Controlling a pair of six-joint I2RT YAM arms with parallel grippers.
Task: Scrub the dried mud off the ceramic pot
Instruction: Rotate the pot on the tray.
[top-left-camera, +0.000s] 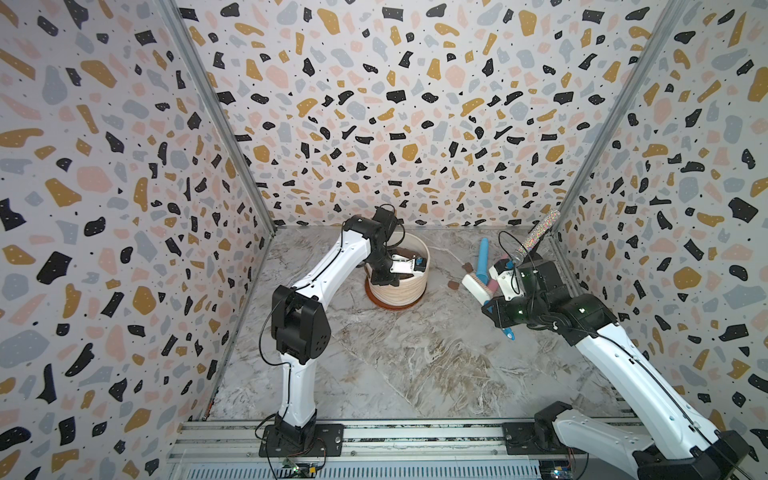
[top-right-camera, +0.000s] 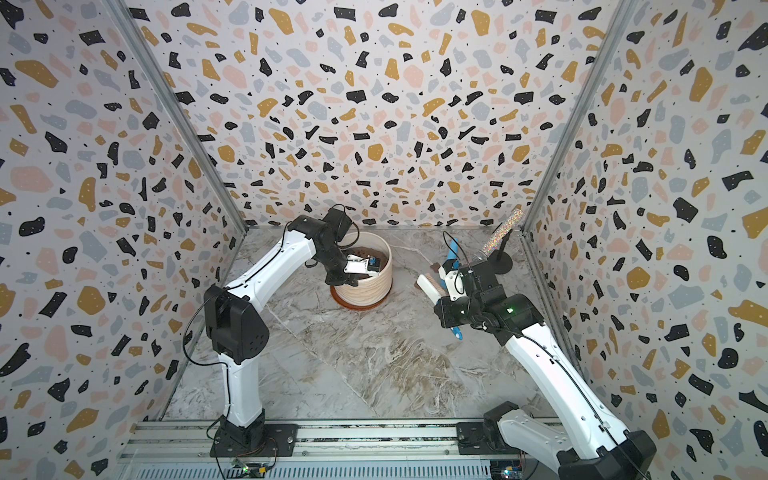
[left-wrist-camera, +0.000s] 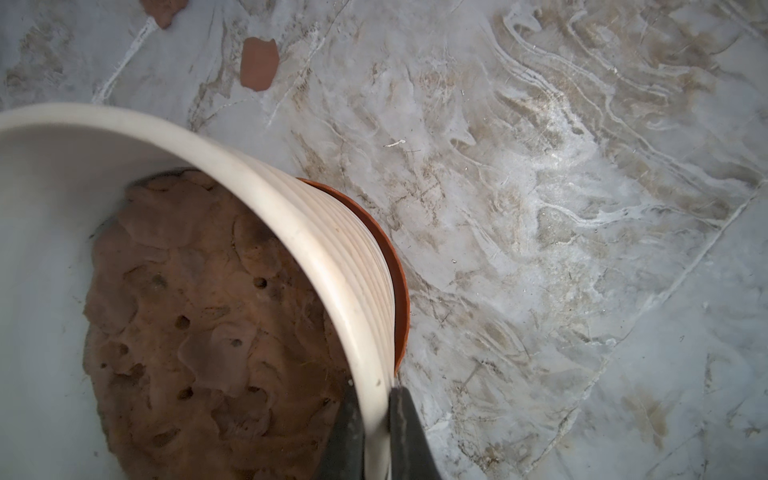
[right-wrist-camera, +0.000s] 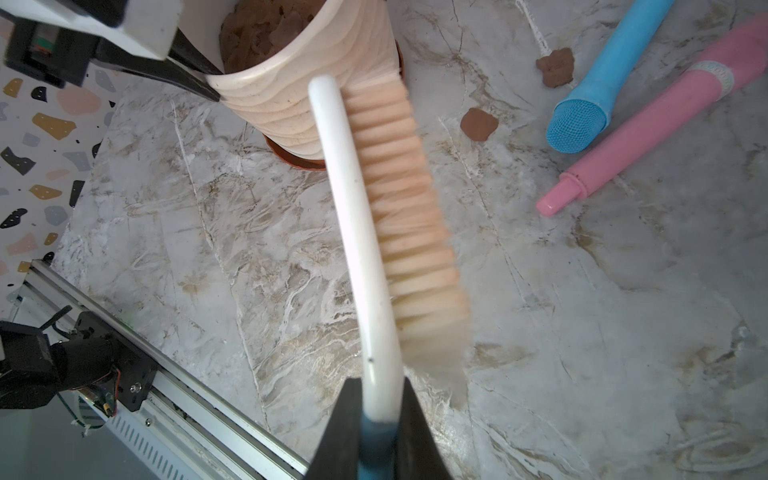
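The cream ribbed ceramic pot (top-left-camera: 405, 291) (top-right-camera: 370, 289) stands on a terracotta saucer (left-wrist-camera: 397, 266) and holds a mound of brown soil (left-wrist-camera: 208, 311). My left gripper (left-wrist-camera: 378, 415) is shut on the pot's rim (right-wrist-camera: 249, 70), one finger inside and one outside. My right gripper (right-wrist-camera: 380, 415) is shut on a scrub brush (right-wrist-camera: 365, 216) with a white back, tan bristles and a blue handle. It holds the brush in the air to the right of the pot (top-left-camera: 476, 286). Flat brown flakes of dried mud (right-wrist-camera: 479, 124) (left-wrist-camera: 259, 62) lie on the marble table between pot and brush.
A blue mesh-headed tool (right-wrist-camera: 582, 120) and a pink tool (right-wrist-camera: 648, 120) lie at the back right. A glittery tube (top-left-camera: 536, 237) leans on a black stand (top-right-camera: 500, 264) in the far right corner. Terrazzo walls close in three sides, and a metal rail (top-left-camera: 415, 436) runs along the front.
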